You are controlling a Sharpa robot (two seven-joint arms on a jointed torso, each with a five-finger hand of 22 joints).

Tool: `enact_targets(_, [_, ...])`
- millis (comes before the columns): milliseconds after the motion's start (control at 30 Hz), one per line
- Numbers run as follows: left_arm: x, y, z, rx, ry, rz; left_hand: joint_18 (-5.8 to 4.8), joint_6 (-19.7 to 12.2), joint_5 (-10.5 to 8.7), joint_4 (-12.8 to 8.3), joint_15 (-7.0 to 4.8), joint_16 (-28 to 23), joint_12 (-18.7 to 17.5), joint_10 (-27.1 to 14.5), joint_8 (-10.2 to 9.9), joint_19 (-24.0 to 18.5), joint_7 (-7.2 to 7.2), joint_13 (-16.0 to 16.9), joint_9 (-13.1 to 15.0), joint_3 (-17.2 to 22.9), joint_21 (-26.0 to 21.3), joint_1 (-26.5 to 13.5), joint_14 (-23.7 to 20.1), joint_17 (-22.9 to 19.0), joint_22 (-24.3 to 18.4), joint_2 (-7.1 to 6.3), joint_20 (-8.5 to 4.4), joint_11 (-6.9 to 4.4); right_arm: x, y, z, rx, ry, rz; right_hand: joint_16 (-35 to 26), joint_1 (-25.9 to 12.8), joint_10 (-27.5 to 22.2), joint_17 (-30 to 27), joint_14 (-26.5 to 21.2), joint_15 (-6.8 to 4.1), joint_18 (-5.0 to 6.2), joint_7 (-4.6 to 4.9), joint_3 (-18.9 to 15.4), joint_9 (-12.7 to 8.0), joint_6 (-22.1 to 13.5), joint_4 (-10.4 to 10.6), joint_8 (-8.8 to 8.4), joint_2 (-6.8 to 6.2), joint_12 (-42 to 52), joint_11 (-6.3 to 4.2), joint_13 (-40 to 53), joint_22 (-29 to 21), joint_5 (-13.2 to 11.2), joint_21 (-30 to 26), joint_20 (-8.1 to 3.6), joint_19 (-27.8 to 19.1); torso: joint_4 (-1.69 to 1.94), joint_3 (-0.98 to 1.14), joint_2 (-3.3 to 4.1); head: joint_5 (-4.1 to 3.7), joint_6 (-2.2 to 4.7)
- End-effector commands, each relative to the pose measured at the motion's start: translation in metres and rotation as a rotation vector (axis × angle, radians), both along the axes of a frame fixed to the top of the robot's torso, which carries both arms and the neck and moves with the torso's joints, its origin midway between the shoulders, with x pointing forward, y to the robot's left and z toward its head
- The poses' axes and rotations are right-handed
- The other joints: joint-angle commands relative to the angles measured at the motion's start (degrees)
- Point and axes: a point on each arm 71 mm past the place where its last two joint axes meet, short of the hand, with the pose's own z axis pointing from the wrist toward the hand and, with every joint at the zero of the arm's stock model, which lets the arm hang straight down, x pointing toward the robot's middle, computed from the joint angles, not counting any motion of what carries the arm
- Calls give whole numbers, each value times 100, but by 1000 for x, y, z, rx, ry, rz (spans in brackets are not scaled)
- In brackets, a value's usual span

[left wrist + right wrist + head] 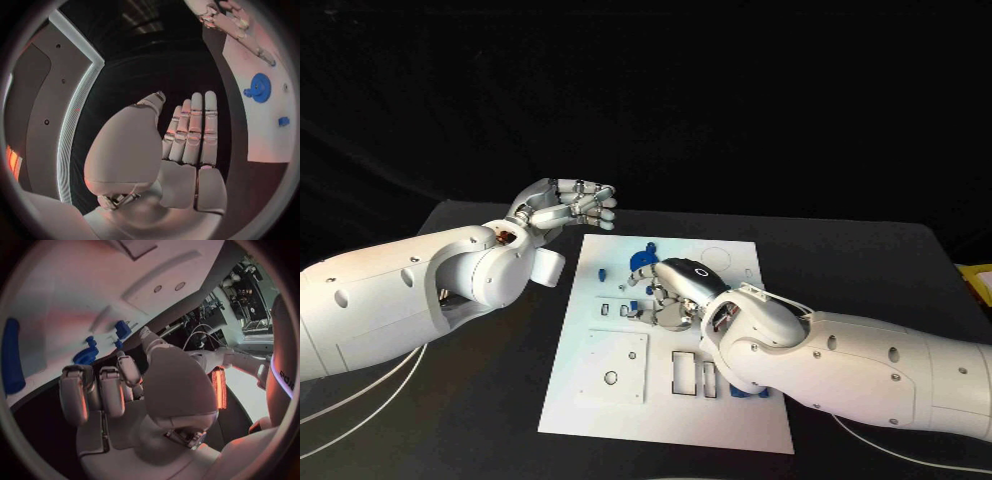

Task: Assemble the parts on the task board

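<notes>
Silver fingers of my left hand lie straight and side by side with nothing in them, the hand raised off the far left corner of the task board, clear of it. In the left wrist view I see a blue gear lying flat on the white plate and a small blue block a little apart from it.

My right hand is raised over the middle of the board, fingers curled inward; I cannot tell whether they hold anything. Just beyond that hand in the head view sits a cluster of blue parts, with a small blue peg to its left. From the right wrist, a long blue bar lies on the plate with its long axis running roughly along the board's edge, and a round blue piece and a small blue clip sit near the fingertips.

Another blue piece lies by the slots at the board's near side, partly under my right arm. The board rests on the black counter. I can read no writing on the board or its parts.
</notes>
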Motion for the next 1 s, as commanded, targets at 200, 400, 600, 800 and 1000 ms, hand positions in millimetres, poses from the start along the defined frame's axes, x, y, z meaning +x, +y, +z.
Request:
enact_targets(200, [1,-7,-17,320,85,-154,58,477,-18,29,-526,2419,1466,959,576,493,-444,1003,344,-181,1535,-517,886,1544,900,-26,-435,-482,10,-45,35,244,140,20,-121,275,-74,630,397,-75,64,-108,203,35,400,9,281,140,-76,-146,-112,917,474,-295,-70,1,-18,7,-128,-6,-29])
enact_targets(400, [0,-14,-32,627,148,-237,-321,-401,7,69,-531,5622,3911,-433,1701,1722,-391,2900,1187,-354,3672,-842,1911,4605,3715,155,-525,-482,26,-102,55,334,222,-95,-133,244,-63,621,397,-110,62,-148,268,64,513,52,411,125,-72,-183,-117,922,639,-300,-104,9,-15,13,-213,5,-91])
enact_targets(600, [-1,-21,-42,864,214,-287,-549,-336,14,91,-745,6103,5519,382,2545,2541,-663,4298,1712,-393,4314,-1351,2245,5245,4965,407,-699,-717,38,-145,62,353,218,-203,-133,233,-58,622,398,-112,61,-150,273,66,516,62,420,124,-69,-186,-116,924,657,-298,-107,12,-18,35,-262,55,-163])
enact_targets(800, [1,-30,-47,1070,246,-330,-588,-347,-4,88,-811,6095,5968,565,2953,2658,-754,4764,2068,-600,4414,-1798,2248,5238,5180,457,-757,-799,43,-167,62,351,211,-264,-133,228,-57,624,399,-113,60,-151,274,66,515,67,424,120,-70,-187,-118,926,666,-296,-109,14,-13,65,-290,84,-210])
enact_targets(1000, [4,-42,-48,1162,266,-337,-589,-392,-20,90,-835,6093,5984,534,3096,2657,-783,4744,2226,-684,4421,-1894,2249,5236,5194,462,-778,-825,47,-174,62,345,213,-293,-136,222,-59,617,398,-115,60,-152,275,66,510,71,425,115,-73,-187,-123,926,674,-296,-110,15,-21,77,-285,121,-234])
